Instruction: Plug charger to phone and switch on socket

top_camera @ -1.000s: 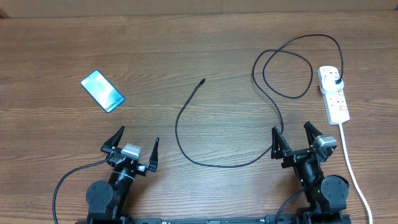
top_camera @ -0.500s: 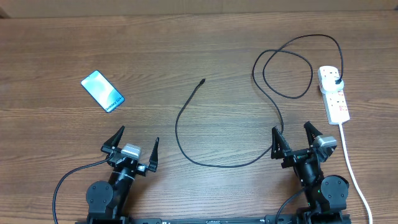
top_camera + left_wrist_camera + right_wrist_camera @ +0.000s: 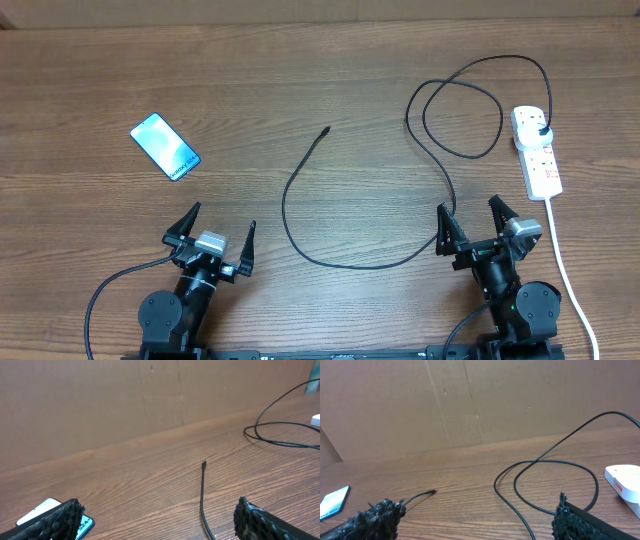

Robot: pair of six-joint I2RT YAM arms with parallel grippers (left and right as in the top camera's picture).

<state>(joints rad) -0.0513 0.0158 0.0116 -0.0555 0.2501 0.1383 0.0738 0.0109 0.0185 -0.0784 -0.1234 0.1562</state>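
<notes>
Overhead: unchanged from a second ago, so nothing started. Left gripper (image 3: 222,217) and right gripper (image 3: 468,206) parked at near edge, spread wide, empty. Phone (image 3: 165,146) toward left edge; charger (image 3: 284,205) looped across middle of counter (image 3: 320,60), tip lying free, plug seated in socket (image 3: 536,150) by right edge.

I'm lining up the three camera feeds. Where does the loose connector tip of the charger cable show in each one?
Overhead: the charger's connector tip lies near the picture's middle, right of the phone.
Left wrist: just right of centre.
Right wrist: lower left.
Shared landmark: the phone, at the lower left in both wrist views.
</notes>
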